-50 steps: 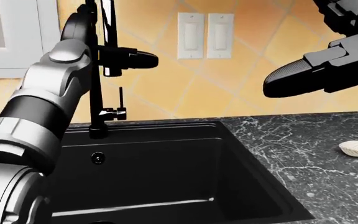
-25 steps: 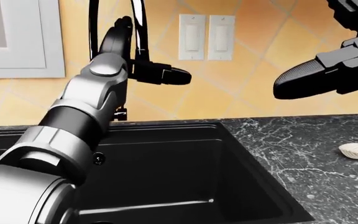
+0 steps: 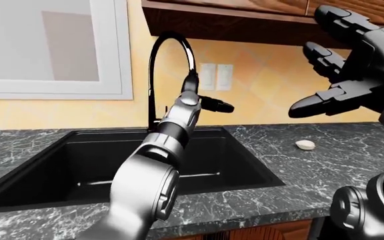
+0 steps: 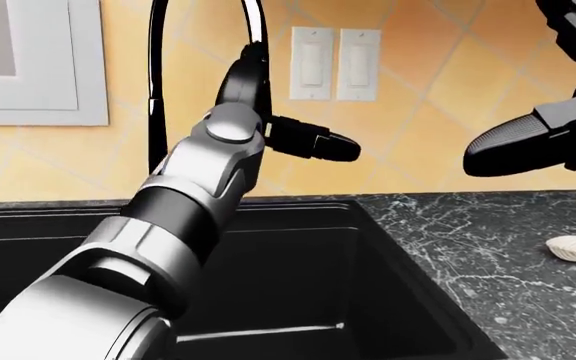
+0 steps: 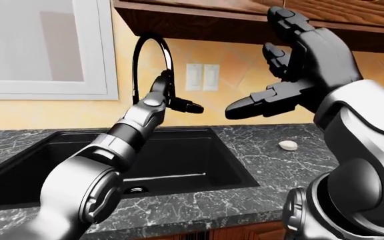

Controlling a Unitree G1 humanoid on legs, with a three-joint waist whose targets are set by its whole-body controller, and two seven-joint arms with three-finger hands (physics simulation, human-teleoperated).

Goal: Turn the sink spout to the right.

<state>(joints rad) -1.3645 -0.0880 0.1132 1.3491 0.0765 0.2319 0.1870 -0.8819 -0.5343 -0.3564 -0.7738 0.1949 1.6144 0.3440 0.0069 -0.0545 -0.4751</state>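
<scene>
Sink spout (image 3: 170,55), a tall black arch, has left robot hand (image 4: 268,120) at its tip, grip unclear

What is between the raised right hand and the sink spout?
In the left-eye view, between the right hand and the sink spout lie only the two wall switches on yellow tile, and lower one finger of the left hand.

Orange tiled wall (image 3: 259,95) with a white-framed window (image 3: 52,47) — dark wood cabinet (image 3: 245,22) above, black marbled counter (image 3: 325,160)
</scene>
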